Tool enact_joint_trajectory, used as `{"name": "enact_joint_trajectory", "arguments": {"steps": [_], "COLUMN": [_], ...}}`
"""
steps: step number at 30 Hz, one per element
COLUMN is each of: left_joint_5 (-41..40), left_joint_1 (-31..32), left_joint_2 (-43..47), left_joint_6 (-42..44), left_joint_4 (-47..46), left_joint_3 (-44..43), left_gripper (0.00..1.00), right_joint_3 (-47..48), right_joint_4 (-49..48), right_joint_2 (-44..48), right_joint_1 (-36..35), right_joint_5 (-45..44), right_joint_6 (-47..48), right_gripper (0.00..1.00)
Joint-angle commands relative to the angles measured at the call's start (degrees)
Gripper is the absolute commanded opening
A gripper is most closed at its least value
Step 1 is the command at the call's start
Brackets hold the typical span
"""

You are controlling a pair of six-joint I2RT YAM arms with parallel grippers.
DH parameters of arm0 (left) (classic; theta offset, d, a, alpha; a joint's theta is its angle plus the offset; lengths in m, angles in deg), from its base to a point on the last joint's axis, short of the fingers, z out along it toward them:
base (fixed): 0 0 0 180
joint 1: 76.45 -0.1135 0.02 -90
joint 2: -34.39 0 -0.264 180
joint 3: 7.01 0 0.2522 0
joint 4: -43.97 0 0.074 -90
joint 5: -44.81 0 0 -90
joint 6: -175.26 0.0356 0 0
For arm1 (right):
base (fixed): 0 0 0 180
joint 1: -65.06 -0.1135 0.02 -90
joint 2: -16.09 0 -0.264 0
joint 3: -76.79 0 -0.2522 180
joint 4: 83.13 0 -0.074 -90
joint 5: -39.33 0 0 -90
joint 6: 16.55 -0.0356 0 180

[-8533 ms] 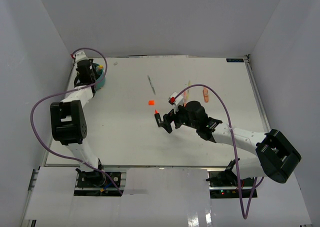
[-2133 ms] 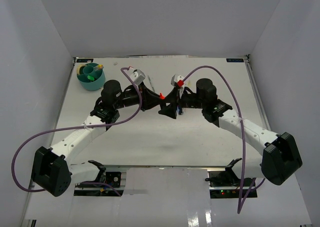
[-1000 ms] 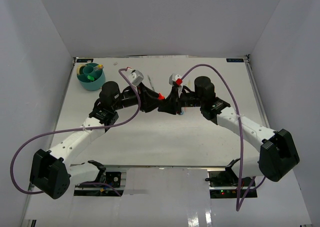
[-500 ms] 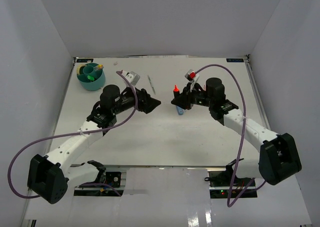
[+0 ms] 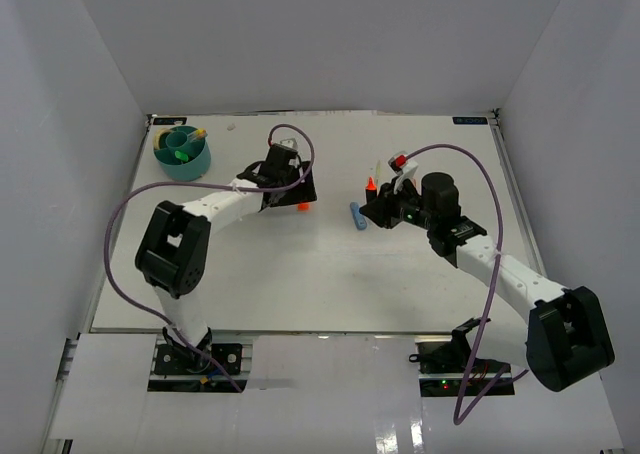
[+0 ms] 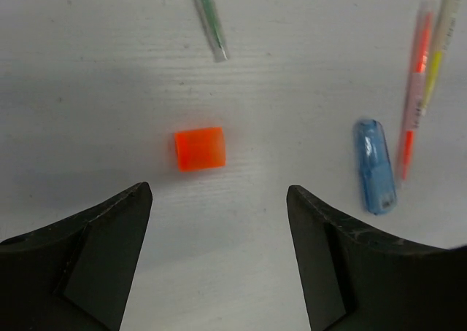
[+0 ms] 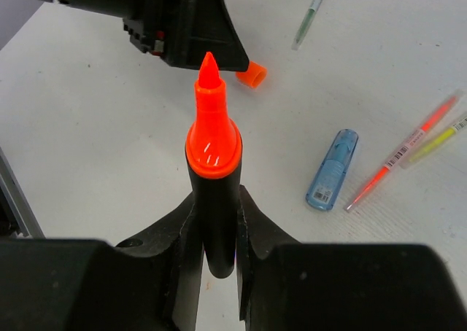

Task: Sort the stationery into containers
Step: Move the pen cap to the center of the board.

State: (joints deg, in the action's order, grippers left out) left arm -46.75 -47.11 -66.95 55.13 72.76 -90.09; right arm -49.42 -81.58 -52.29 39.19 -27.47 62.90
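Overhead: the teal organiser (image 5: 186,170) stands upright at the far-left corner of the table (image 5: 300,284), its inner dividers visible. A green item (image 5: 181,155) lies in one compartment. Something yellow shows at the far rim, too small to identify.

Left gripper (image 6: 217,203): reaches over the middle of the table, in the far half. Fingers are spread wide with nothing between them. The orange piece (image 6: 200,149), short and blocky, lies on the table just beyond the fingertips. It is in line with the gap and touches neither finger.

Right gripper (image 7: 215,225): right of centre, clamped on the black barrel of the orange-black highlighter (image 7: 213,145). The highlighter is uncapped. Its orange tip sticks out past the fingers, pointing upward, and is raised off the table.

Loose on the table:
- Blue highlighter (image 6: 375,167): lies between the orange piece and the right gripper, well apart from the piece.
- Pink-orange pen (image 6: 412,90) and yellow pen (image 6: 440,47): just right of the blue highlighter, side by side and nearly parallel. Cannot tell whether they touch each other.
- Green pen (image 6: 209,21): lies on the far side of the orange piece, apart from the other items and partly cut off at the edge of the left wrist view.
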Motion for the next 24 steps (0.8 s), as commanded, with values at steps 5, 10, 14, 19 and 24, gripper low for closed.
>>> {"name": "enact_joint_trajectory", "arguments": {"steps": [5, 10, 14, 19, 24], "left_joint_5": [-8.46, -8.19, -7.75, -7.58, -7.05], "left_joint_1": [0.28, 0.89, 1.33, 2.47, 3.53], "left_joint_2": [-9.57, -13.70, -15.73, -16.26, -17.57], "left_joint_6": [-0.72, 0.16, 0.33, 0.69, 2.44], "left_joint_4": [10.02, 11.16, 11.95, 12.31, 12.75], "left_joint_3": [-11.45, -13.65, -14.96, -15.49, -16.28], "left_gripper": [0.82, 0.74, 0.69, 0.65, 0.56], "right_joint_3": [-1.01, -1.27, -1.45, -1.62, -1.80], "right_joint_4": [-1.50, -1.68, -1.77, -1.85, -2.29], "right_joint_2": [0.88, 0.18, -0.09, 0.09, -0.18], "right_joint_1": [0.73, 0.91, 0.99, 1.17, 1.26], "right_joint_5": [-0.79, -0.79, -0.79, -0.79, -0.09], "right_joint_6": [-0.09, -0.09, -0.18, -0.35, -0.70], "right_gripper": [0.08, 0.08, 0.08, 0.08, 0.08]}}
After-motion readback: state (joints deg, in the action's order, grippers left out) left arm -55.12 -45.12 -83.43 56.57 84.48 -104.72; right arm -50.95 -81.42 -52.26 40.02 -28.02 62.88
